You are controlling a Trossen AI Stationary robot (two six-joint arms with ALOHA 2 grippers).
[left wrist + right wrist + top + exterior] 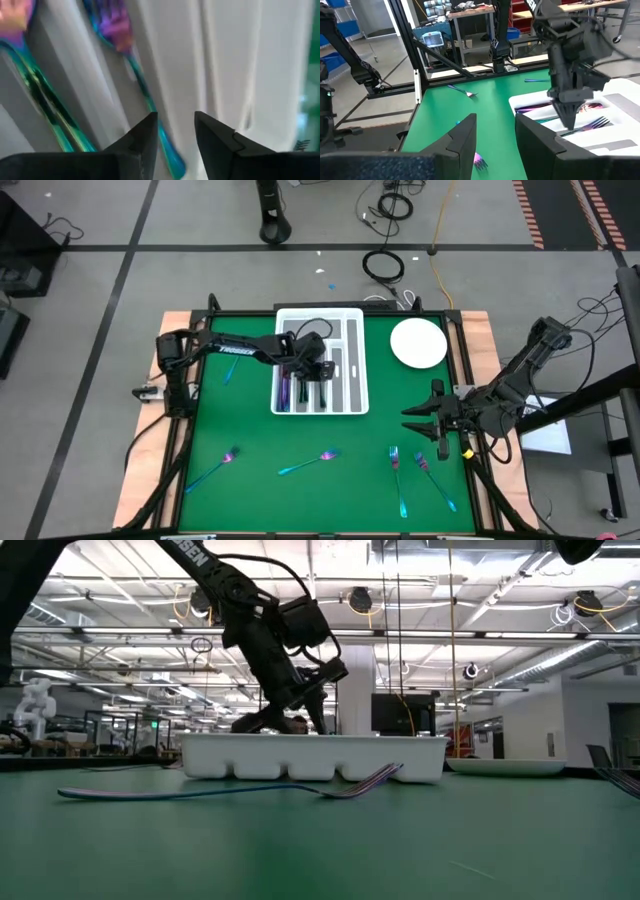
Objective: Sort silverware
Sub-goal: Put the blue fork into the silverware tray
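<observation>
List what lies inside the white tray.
The white tray holds several iridescent utensils in its left compartments, including a fork. The left gripper hovers over the middle, hiding what lies beneath; the right compartments look bare.

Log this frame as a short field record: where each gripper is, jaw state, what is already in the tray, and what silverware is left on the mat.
left gripper: over the white tray, fingers apart, holding nothing
right gripper: at the mat's right edge, open, empty
in tray: a fork below the left gripper, other pieces beside it
on mat: five pieces of silverware; four along the near side, including a fork, and one left of the tray
plate: right of tray, bare
</observation>
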